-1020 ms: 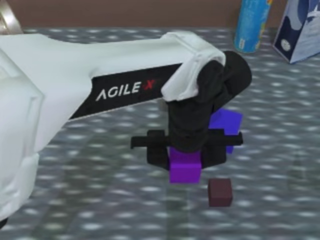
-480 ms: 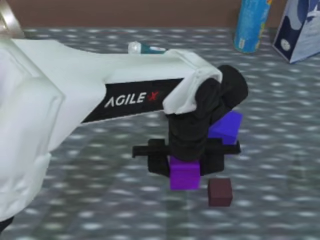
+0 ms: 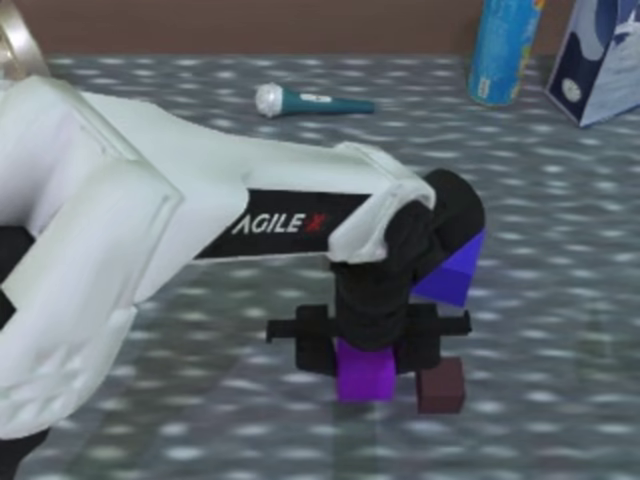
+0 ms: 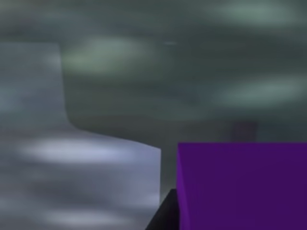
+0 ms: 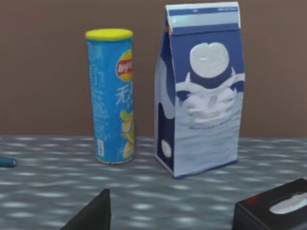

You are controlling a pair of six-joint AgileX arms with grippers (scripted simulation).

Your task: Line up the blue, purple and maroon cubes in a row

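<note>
1. Left arm reaches from the table's left edge to the centre, where the three cubes sit. Landmark for everything below: the purple cube.
2. Left gripper is directly over the purple cube with the jaws closed on it. The left wrist view shows the cube's purple face at the lower right with a dark finger against its side, so I read this as a firm grip.
3. I can't tell whether the purple cube is on the table or just above it; the underside is hidden.
4. Maroon cube sits just right of the purple cube and level with it, with a very narrow gap or none. It looks close to the gripper's right finger.
5. Blue cube is behind and to the right of the purple cube, half hidden by the black wrist. It is not level with the other two.
6. Progress, my read: purple and maroon are about paired up as neighbours. Left to do: release purple, then bring blue into the same line.
7. Risk: the finger next to maroon could nudge it when the jaws open.
8. Clutter far behind the purple cube: microphone to the left, chips can and milk carton to the right. None is in the way.
9. Right arm is not in the top view. Its wrist camera faces the can and carton, beside a black tissue box. One dark finger edge shows, and I can't tell its jaw state.
</note>
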